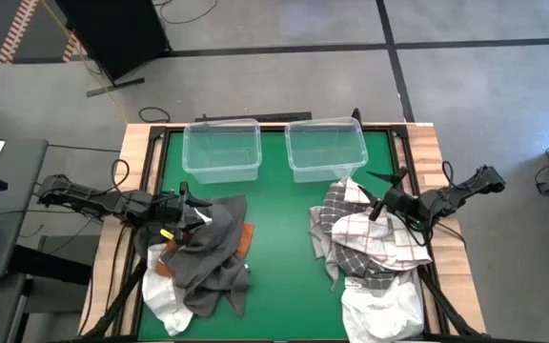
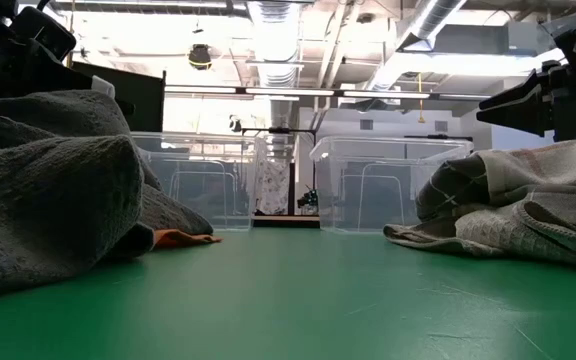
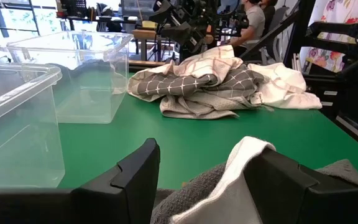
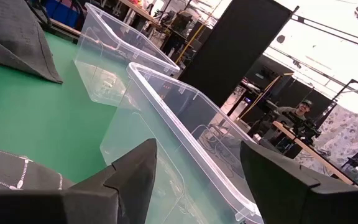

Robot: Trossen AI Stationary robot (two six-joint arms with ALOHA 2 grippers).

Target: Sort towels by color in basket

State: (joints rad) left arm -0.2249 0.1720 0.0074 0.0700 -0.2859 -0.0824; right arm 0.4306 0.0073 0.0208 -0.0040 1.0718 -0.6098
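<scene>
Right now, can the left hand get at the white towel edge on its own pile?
Probably yes: the left hand is open just above the white towel edge, which lies between its fingers with nothing covering it.

Two slim black jointed arms, black cables looping off them, left gripper (image 1: pixel 181 211) yellow-tagged, right gripper (image 1: pixel 381 202) with blocky matte fingers

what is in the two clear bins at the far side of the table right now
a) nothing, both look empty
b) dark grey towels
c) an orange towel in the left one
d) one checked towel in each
a, since both clear bins show only bare plastic in the high view, while the towels lie in two heaps on the green table: a dark grey pile and a checked pile.
</scene>
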